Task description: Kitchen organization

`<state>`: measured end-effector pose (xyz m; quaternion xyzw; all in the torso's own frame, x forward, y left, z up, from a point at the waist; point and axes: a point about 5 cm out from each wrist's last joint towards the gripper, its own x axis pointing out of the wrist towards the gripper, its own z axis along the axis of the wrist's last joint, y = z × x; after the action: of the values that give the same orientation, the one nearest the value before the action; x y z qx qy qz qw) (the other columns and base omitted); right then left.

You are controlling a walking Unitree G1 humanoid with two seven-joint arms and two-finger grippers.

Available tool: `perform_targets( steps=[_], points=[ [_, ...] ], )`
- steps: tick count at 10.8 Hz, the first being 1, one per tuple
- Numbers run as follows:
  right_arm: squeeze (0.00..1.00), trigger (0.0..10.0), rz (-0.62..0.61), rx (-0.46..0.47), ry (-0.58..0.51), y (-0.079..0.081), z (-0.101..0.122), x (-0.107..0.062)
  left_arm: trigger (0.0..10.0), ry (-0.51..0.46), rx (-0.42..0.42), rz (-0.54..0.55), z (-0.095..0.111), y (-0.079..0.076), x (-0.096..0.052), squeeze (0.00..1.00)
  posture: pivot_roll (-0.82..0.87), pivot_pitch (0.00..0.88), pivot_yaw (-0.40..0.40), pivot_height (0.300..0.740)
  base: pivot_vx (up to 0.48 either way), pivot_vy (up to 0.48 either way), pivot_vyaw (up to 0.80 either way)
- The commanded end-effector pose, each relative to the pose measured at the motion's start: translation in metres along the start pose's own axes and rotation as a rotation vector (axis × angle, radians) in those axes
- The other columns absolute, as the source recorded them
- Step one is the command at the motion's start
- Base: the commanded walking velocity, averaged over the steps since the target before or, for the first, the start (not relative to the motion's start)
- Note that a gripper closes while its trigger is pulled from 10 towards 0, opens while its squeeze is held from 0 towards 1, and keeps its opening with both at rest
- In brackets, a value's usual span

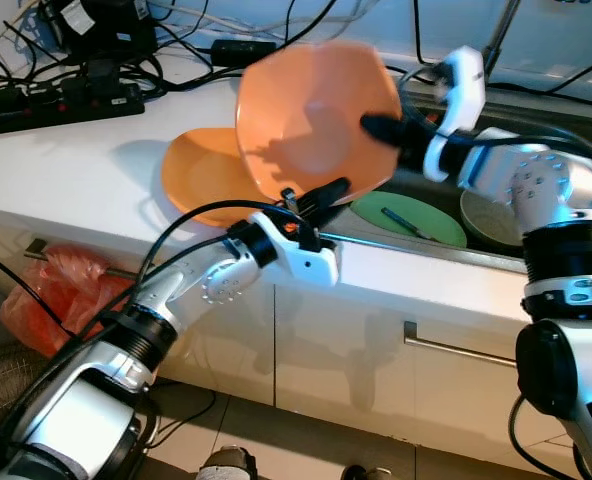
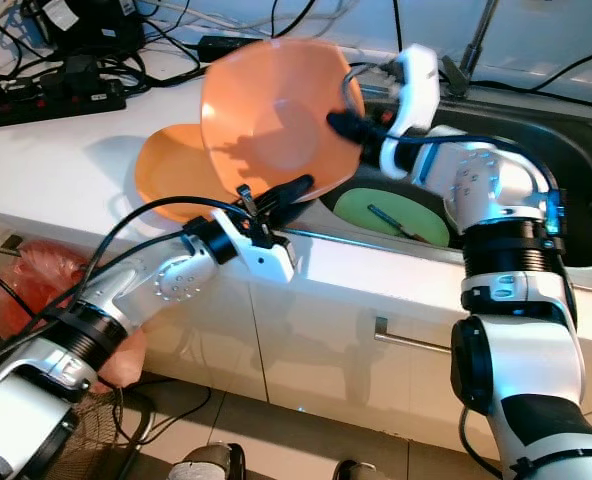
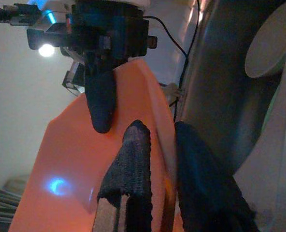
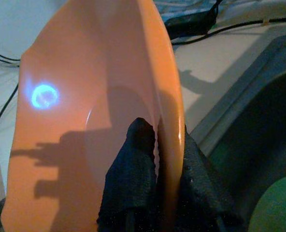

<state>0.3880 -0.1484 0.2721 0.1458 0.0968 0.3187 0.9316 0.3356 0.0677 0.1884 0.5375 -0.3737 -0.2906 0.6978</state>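
Holding an orange bowl [image 1: 311,115] on edge above the counter [image 1: 76,165] beside the sink [image 2: 566,180], I pinch its rim from two sides: my right gripper [image 4: 157,145] clamps the right rim, my left gripper [image 1: 321,195] grips the lower rim. An orange plate [image 1: 201,175] lies flat on the counter beneath, and a green plate [image 1: 406,220] sits in the sink.

Bowl [image 1: 311,115] held above counter [image 1: 66,170] edge, orange plate [image 1: 201,170] on counter behind; plate [image 1: 406,218] in sink [image 2: 536,140], right.
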Motion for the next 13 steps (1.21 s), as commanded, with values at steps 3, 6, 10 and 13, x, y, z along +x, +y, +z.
perform_targets(
  steps=[3,6,10,13],
  points=[
    [0.00,0.0,-0.080,0.012,-0.017,-0.011,-0.008,-0.004,10.0,-0.126,-0.056,0.188,0.016,0.039,0.009,1.00,0.09,0.066,-0.043,0.740,0.000,0.000,0.00],
    [0.00,0.0,-0.226,0.086,-0.165,-0.025,-0.002,-0.006,10.0,-0.180,-0.170,0.256,0.028,0.053,0.010,1.00,0.09,0.068,-0.044,0.740,0.000,0.000,0.00],
    [0.00,0.0,-0.462,0.198,-0.316,-0.051,-0.011,-0.016,10.0,-0.064,-0.356,0.315,0.016,0.067,-0.005,1.00,0.12,0.070,-0.024,0.740,0.000,0.000,0.00],
    [0.00,0.0,-0.681,0.072,-0.338,-0.072,-0.019,-0.033,10.0,0.151,-0.599,0.353,-0.011,0.063,-0.018,1.00,0.13,0.074,-0.012,0.740,0.000,0.000,0.00]
  ],
)
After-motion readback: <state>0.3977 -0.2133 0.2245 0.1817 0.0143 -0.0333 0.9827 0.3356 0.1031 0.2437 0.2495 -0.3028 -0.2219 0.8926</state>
